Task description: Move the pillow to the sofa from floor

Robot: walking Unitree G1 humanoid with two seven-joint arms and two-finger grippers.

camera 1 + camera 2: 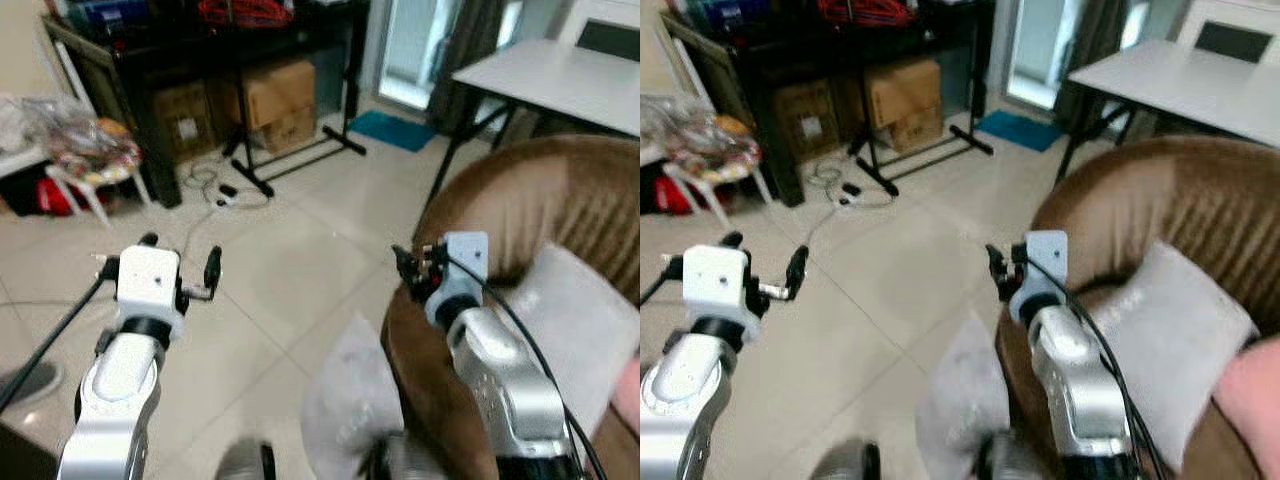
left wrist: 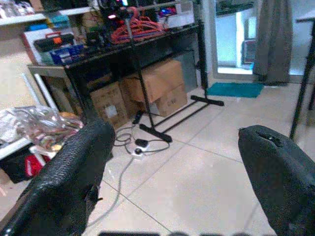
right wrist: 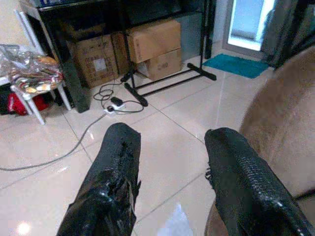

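Now both jaws open, empty; pillow (image 1: 350, 405) on floor (image 1: 290, 270) beside sofa (image 1: 540, 200); we lower, grip both edges.

Pale grey soft pillow (image 1: 345, 400) low beside the brown ribbed fabric sofa (image 1: 560, 190): blurred, its lower part cut off by the frame bottom and partly covered by dark blurred shapes there, so whether it rests on the tiled floor (image 1: 290, 270) cannot be told. Second pale grey cushion (image 1: 1175, 335) on the sofa seat: near edge hidden behind the silver right arm (image 1: 1075, 385). Pink blurred patch (image 1: 1250, 395) at the right frame edge: unidentifiable. Sofa cut off at right. White tabletop (image 1: 560, 75) cut off by right edge. Items on the dark shelf unit (image 2: 123, 46): too small and blurred to name.
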